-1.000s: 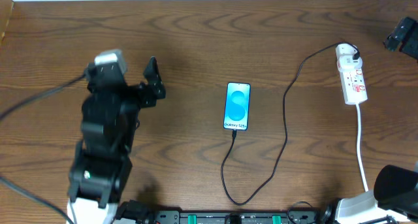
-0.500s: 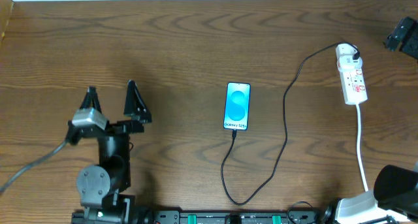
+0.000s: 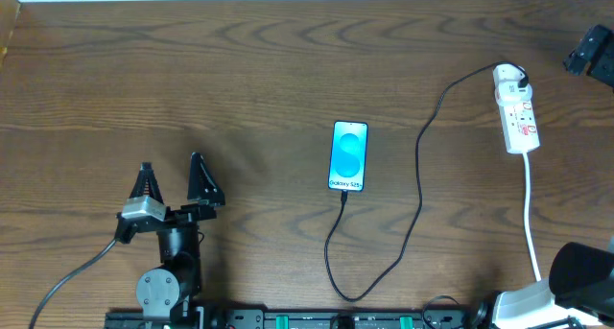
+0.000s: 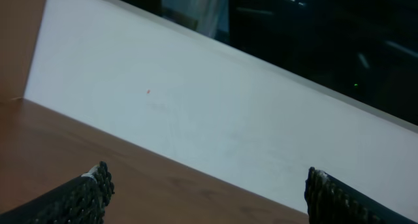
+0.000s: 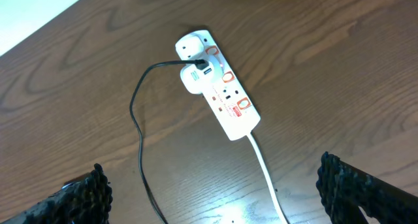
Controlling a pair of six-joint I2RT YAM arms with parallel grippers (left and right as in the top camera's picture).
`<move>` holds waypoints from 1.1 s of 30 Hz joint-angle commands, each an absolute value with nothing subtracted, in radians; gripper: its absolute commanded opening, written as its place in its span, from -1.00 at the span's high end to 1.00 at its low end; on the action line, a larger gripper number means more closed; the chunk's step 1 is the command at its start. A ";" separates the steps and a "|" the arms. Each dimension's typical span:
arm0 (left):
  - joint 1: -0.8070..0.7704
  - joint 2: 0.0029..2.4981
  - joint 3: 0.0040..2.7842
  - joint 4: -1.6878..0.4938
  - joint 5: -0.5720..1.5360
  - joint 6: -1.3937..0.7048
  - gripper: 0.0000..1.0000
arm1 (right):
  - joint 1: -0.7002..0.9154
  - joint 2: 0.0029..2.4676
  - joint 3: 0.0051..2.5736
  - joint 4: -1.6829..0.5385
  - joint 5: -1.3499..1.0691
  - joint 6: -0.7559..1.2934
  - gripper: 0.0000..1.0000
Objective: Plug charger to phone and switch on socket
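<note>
Withdrew left gripper [image 3: 171, 164] to 7 o'clock, spread wide | held right gripper [image 5: 212, 168] wide over socket [image 5: 219, 93] at 2 o'clock | judged best: pressing switch [image 5: 226, 76] squarely, one fingertip

Overhead looks straight down; right wrist shares socket [image 3: 516, 118] [image 5: 221, 93]; left wrist faces wall [image 4: 196, 119].

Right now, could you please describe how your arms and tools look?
The left tool has two black, pointed triangular fingers, a grey block at its wrist and a black cable trailing away. On the right tool, the fingers are black with a knurled, bumpy texture.
</note>
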State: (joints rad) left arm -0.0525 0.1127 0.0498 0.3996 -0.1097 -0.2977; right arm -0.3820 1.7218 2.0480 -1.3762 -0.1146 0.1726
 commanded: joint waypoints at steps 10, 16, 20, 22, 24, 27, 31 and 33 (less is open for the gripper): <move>0.003 0.001 0.004 0.144 -0.068 -0.311 -0.90 | -0.382 1.715 2.051 -1.380 -0.110 0.179 -0.98; 0.004 0.001 0.004 -0.014 -0.067 -0.308 -0.90 | -0.382 1.715 2.051 -1.380 -0.110 0.179 -0.99; 0.004 0.001 0.004 -0.074 -0.028 -0.226 -0.90 | -0.382 1.715 2.051 -1.380 -0.110 0.179 -0.98; 0.004 0.001 0.004 -0.075 0.006 -0.159 -0.90 | -0.382 1.715 2.051 -1.380 -0.110 0.179 -0.99; 0.004 0.001 0.004 -0.075 0.016 -0.118 -0.90 | -0.381 1.715 2.051 -1.380 -0.110 0.179 -0.98; 0.004 0.001 0.004 -0.075 0.016 -0.091 -0.89 | -0.382 1.715 2.051 -1.380 -0.110 0.179 -0.99; 0.004 0.001 0.004 -0.076 0.011 -0.086 -0.90 | -0.382 1.715 2.051 -1.380 -0.110 0.179 -0.99; 0.004 0.001 0.004 -0.073 0.004 -0.086 -0.90 | -0.382 1.715 2.051 -1.380 -0.110 0.179 -0.98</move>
